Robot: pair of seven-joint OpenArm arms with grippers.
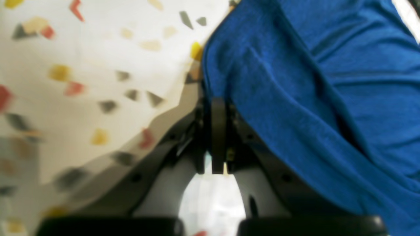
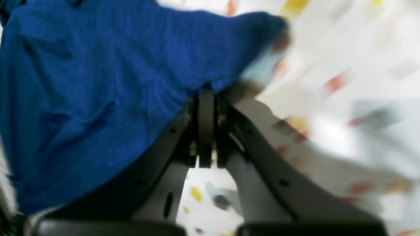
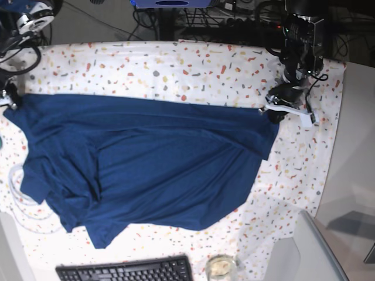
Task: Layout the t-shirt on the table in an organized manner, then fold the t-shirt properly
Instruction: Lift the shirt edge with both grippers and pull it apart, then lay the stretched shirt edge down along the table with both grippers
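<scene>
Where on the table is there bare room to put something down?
The table is free in a wide strip beyond the t-shirt, between the two grippers, and in a band on the left gripper's side running to the near edge. The shirt fills the middle; the keyboard and a small jar crowd the near edge.

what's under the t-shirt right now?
Under the t-shirt is the speckled table, which shows around its edges. Both grippers, left gripper and right gripper, pinch its far corners. Anything beneath the fabric is covered.
</scene>
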